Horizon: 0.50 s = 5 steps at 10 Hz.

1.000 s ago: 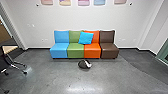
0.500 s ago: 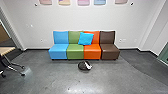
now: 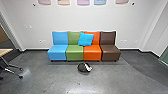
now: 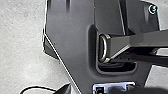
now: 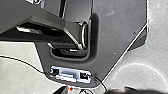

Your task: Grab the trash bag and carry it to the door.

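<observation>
The trash bag (image 3: pixel 82 68), a dark rounded bundle with a white patch on the side toward the right claw (image 5: pixel 92 90), sits on the grey floor (image 3: pixel 50 81) ahead of both claws and well apart from them. Whether the left claw (image 4: pixel 101 89) is wide, narrow or gripping something, I cannot tell; the same goes for the right one.

Beyond the bag, farther out from the claws, four seats stand side by side against the white wall (image 3: pixel 82 22). Counting from the left claw's side toward the right claw's, they are a blue seat (image 3: pixel 57 53), a green seat (image 3: pixel 74 53), an orange seat (image 3: pixel 92 53) and a brown seat (image 3: pixel 110 53). The bag lies just in front of the green and orange pair, about where those two meet. A bright blue cushion (image 3: pixel 85 39) leans, tilted, across their backs (more on the orange one's side).

Off toward the left claw's side — and nearer than the row of seats — is a pale top (image 3: pixel 5 52) above metal legs on dark casters (image 3: pixel 20 77). High on the wall, past everything else in front of the claws, hangs a row of pastel panels (image 3: pixel 83 2).
</observation>
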Tool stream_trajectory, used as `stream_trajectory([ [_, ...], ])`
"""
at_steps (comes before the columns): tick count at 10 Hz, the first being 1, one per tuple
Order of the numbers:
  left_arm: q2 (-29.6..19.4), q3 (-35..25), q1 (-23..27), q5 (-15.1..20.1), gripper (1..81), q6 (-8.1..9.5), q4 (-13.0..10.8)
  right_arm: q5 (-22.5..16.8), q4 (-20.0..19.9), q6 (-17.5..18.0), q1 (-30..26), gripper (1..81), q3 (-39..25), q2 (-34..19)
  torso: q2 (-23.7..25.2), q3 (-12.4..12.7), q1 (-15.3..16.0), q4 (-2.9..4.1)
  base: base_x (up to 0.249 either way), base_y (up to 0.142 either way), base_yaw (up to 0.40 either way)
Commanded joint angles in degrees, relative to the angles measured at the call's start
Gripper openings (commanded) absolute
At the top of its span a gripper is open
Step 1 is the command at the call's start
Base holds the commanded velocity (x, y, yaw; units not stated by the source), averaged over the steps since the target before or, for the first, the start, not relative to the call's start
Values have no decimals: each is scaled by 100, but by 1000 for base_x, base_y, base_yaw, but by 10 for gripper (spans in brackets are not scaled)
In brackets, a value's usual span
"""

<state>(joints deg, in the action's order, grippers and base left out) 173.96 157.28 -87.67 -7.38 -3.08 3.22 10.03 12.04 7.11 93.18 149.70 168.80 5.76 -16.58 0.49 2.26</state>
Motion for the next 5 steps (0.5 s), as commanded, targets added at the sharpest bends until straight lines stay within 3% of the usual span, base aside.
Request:
stream_trajectory([
  [1,-1,4,97,368,811,-8,21,-344,79,-8,-59,811,-48,-2,0,0,0,0,135,0,0],
  [5,8,4,97,360,811,-8,30,-344,44,1,-67,811,-47,7,0,0,0,0,135,0,0],
])
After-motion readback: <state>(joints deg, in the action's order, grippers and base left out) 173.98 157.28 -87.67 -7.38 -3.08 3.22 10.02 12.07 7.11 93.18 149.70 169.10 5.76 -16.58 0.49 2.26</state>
